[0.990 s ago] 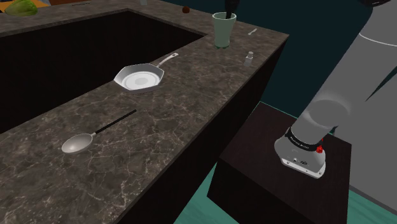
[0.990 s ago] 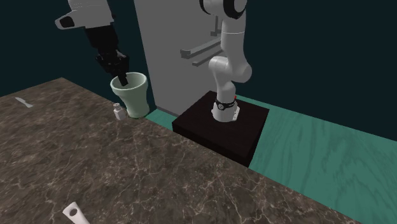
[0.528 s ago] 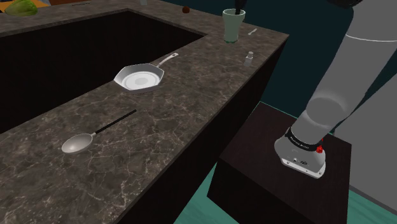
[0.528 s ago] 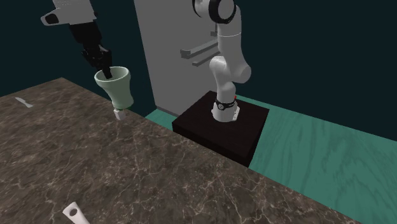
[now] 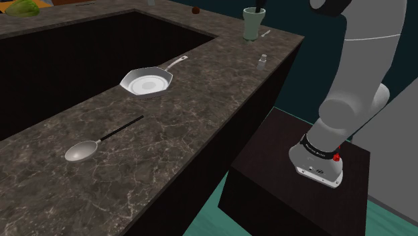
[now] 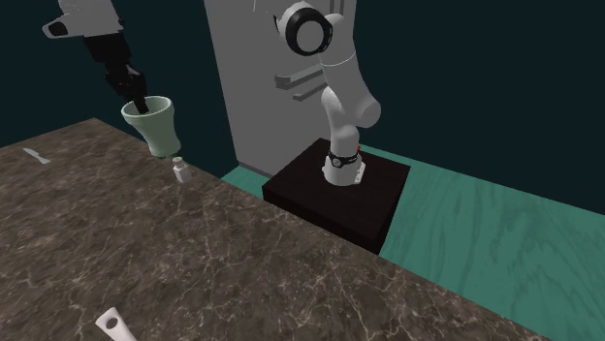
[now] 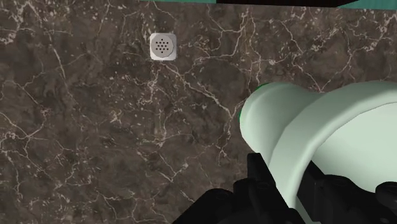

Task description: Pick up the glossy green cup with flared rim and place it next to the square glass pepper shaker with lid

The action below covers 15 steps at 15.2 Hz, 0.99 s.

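Observation:
The pale green cup (image 5: 252, 25) with a flared rim hangs tilted above the far corner of the dark marble counter (image 5: 201, 100), held by its rim. My gripper (image 5: 258, 9) is shut on the cup, one finger inside and one outside. In the second exterior view the cup (image 6: 153, 128) hangs under the gripper (image 6: 136, 98), its base just above and beside the small square pepper shaker (image 6: 178, 171). The shaker (image 5: 262, 62) stands near the counter's edge. From the wrist, the cup (image 7: 318, 146) sits in the gripper (image 7: 286, 191), and the shaker's perforated lid (image 7: 163, 46) lies beyond.
A silver frying pan (image 5: 147, 82) and a long-handled spoon (image 5: 84, 151) lie on the counter beside a deep black recess (image 5: 80, 60). A small white utensil (image 5: 266, 32) lies near the cup. Leafy greens (image 5: 23, 8) sit at the far back. The dark stand (image 5: 301, 181) is beside the counter.
The gripper has lifted the cup and carried it leftward in the second exterior view, from beyond the shaker to just above it. The cup has tilted.

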Motion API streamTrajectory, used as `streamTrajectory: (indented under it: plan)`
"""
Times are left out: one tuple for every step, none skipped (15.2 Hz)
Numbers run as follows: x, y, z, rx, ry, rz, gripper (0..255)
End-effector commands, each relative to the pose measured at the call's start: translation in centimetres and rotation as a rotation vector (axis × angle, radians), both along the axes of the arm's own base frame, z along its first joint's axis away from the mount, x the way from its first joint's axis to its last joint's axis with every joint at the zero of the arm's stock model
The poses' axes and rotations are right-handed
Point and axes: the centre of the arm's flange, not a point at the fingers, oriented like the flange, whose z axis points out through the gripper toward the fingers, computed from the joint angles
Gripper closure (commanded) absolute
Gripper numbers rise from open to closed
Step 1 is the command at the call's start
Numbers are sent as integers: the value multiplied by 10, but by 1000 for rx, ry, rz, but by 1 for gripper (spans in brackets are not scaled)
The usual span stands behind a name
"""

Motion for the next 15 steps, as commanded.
streamTrajectory:
  plan:
    - [1,-3,-9,0,-1,1,255]
    - [1,-3,-14,0,-1,1,255]
    - [1,-3,-19,0,-1,1,255]
    - [1,-3,-25,0,-1,1,255]
    - [1,-3,-30,0,-1,1,255]
    - [1,-3,-35,0,-1,1,255]
    - [1,-3,-41,0,-1,1,255]
    - [1,-3,-46,0,-1,1,255]
    - [1,-3,-51,0,-1,1,255]
    - [1,-3,-56,0,-1,1,255]
    - [1,-3,-62,0,-1,1,255]
    - [1,-3,-67,0,-1,1,255]
    - [1,-3,-72,0,-1,1,255]
    - [1,-3,-78,0,-1,1,255]
    - [1,-3,-83,0,-1,1,255]
